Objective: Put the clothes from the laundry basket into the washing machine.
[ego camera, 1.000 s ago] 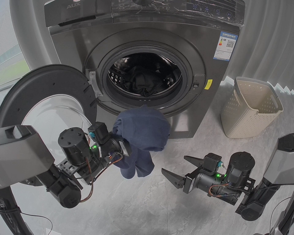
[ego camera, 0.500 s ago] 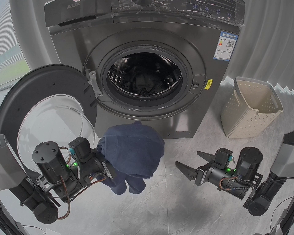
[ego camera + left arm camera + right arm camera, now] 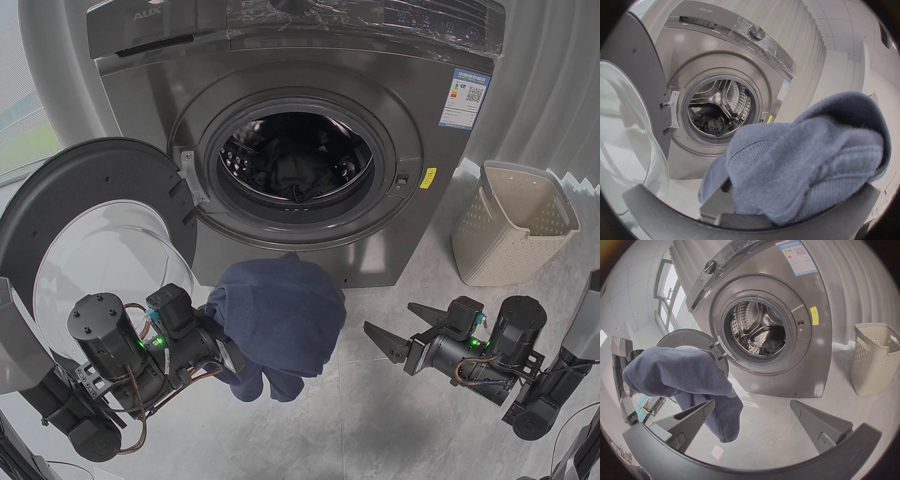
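My left gripper (image 3: 232, 351) is shut on a dark blue knitted garment (image 3: 281, 315), which hangs bunched over it low in front of the washing machine (image 3: 300, 75), below the drum mouth (image 3: 297, 164). The garment (image 3: 803, 168) hides the fingers. The round door (image 3: 94, 187) stands swung open to the left. Dark clothes (image 3: 292, 170) lie inside the drum. To the right of the garment, my right gripper (image 3: 388, 316) is open and holds nothing above the floor. In the right wrist view it (image 3: 752, 405) faces the machine, with the blue garment (image 3: 678, 371) off to one side.
A beige perforated laundry basket (image 3: 500, 244) stands on the floor right of the machine, against a grey curtain (image 3: 550, 94); its inside cannot be seen. Bare grey tile floor (image 3: 350, 425) lies between and in front of the arms.
The left gripper still holds the blue garment below the drum mouth in front of the machine. The right gripper has drawn back slightly to the right.
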Motion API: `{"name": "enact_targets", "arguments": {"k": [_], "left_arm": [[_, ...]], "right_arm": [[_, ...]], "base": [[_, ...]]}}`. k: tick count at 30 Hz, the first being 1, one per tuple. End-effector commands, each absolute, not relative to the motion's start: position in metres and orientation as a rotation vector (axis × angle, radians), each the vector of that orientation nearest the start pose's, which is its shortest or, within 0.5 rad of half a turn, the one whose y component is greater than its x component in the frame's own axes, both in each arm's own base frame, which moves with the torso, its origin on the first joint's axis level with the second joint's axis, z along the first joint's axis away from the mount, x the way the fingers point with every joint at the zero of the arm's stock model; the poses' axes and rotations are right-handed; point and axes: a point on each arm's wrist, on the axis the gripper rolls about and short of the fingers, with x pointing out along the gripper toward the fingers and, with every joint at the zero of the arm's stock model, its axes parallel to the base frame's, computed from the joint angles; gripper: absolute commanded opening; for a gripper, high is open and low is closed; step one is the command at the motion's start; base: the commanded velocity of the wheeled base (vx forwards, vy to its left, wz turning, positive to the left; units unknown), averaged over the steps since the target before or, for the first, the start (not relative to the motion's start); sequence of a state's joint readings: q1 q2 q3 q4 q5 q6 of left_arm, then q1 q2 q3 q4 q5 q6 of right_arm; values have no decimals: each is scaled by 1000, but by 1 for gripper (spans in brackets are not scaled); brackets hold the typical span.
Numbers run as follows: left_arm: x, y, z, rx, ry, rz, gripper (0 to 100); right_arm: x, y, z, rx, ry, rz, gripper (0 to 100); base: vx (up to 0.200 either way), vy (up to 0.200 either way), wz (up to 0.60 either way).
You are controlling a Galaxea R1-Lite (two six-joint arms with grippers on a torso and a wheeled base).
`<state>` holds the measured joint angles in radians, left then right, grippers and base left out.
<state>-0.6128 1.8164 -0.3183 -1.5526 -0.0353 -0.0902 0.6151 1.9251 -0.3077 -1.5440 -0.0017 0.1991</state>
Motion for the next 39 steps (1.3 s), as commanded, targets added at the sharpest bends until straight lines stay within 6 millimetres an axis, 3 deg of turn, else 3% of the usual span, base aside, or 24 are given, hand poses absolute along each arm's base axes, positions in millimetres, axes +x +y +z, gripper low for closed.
{"name": "enact_targets", "arguments": {"k": [1,20,26,39], "left_arm": [[215,-154,127,-103,-24,-657,0],[213,-158,124,-100,-11,-672,0],[212,-157,125,-101,-14,-670,0],[212,-157,122,-101,-5,-670,0]], "right_arm": [[223,158,96,171,131,606,100],[214,162,91,160,165,633,100],[202,166,86,146,197,666,100],[201,168,85,144,201,674,100]], "base": [[200,0,0],[200,0,0],[0,0,0],[0,0,0]]}}
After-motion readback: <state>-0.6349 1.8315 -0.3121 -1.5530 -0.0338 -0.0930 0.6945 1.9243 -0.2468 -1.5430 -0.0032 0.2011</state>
